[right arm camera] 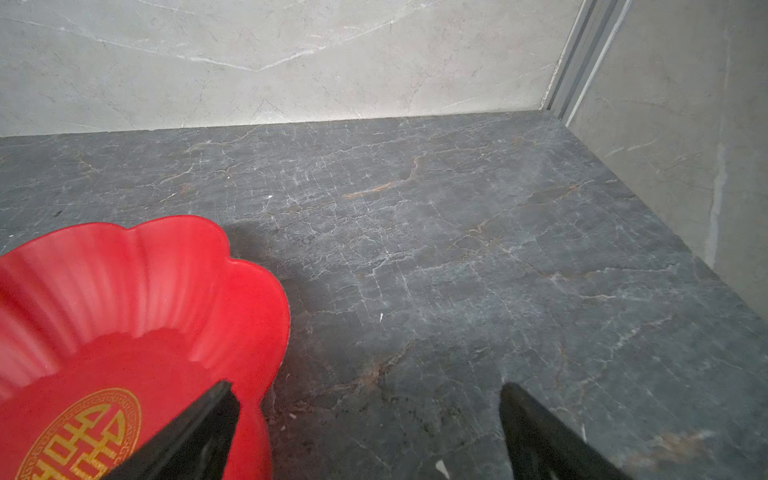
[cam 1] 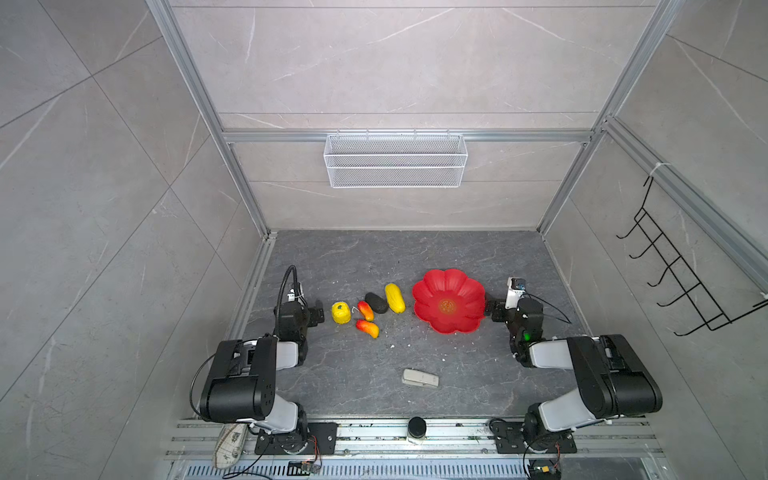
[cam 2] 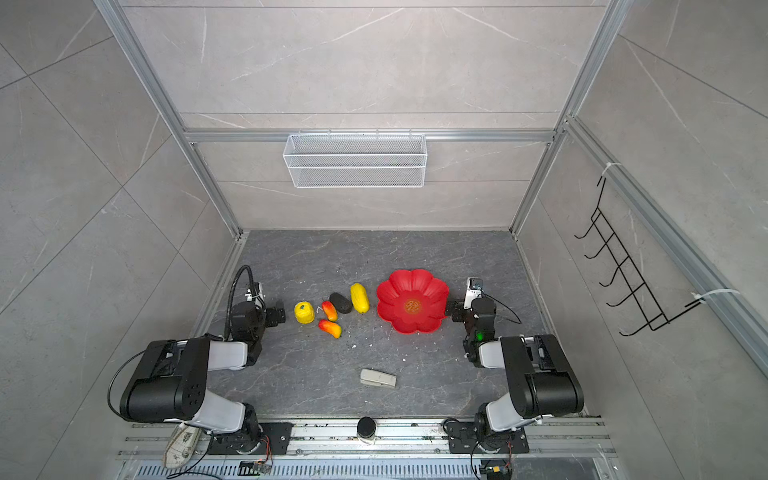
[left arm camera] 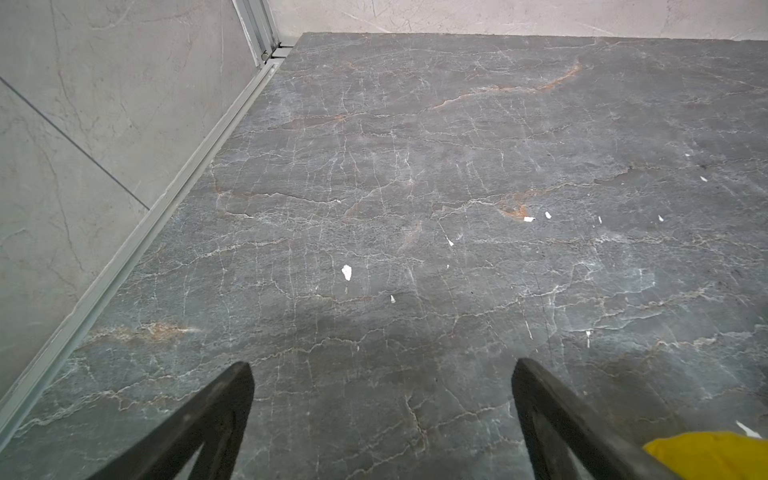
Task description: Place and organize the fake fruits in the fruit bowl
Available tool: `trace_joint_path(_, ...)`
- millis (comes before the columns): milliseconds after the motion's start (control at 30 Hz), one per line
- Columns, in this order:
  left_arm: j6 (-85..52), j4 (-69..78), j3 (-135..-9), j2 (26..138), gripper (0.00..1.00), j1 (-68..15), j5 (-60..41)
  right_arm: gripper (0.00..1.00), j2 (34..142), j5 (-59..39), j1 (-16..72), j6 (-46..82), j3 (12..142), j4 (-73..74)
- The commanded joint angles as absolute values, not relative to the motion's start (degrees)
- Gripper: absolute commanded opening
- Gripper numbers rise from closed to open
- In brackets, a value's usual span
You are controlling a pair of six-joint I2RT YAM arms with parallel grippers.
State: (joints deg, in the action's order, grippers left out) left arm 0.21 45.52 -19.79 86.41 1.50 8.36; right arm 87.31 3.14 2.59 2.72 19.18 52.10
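The empty fruit bowl (right arm camera: pixel 124 282) sits beside one jaw of the right gripper (right arm camera: pixel 365 383), whose jaws are wide apart. All five fake fruits (cam 1: pixel 376 302) lie outside it. The bumpy yellow fruit (left arm camera: pixel 706 453) is just outside the left gripper (left arm camera: pixel 382 363), also spread. Centre it between those jaws before closing. The gold emblem (right arm camera: pixel 79 432) is the only marking.

A dark grey veined worktop (cam 1: pixel 374 257) is seen in both top views. On its left half a round bumpy yellow fruit (cam 1: pixel 340 312), a rear mango shape (cam 1: pixel 365 310), a front mango shape (cam 1: pixel 368 328), a black oval (cam 1: pixel 376 302) and a long yellow oval (cam 1: pixel 395 298) are laid close together. The red fruit bowl (cam 1: pixel 432 286) is set just right of them. A flat beige block (cam 1: pixel 420 378) is laid nearer the front, well apart, and white flecks (cam 1: pixel 392 346) are scattered between.
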Motion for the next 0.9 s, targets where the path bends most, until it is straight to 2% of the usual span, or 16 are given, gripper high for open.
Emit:
trace_joint_path(0,-0.66,48.74,-20.65,85.96,1.0,1.64,7.47,0.99,86.75,2.49,2.62,1.69,20.21,51.33)
trace_joint_path(867,0.02,48.56,-20.72,86.0,1.0,1.74,5.27,1.0,86.92,2.38,2.64,1.86,20.43,51.06)
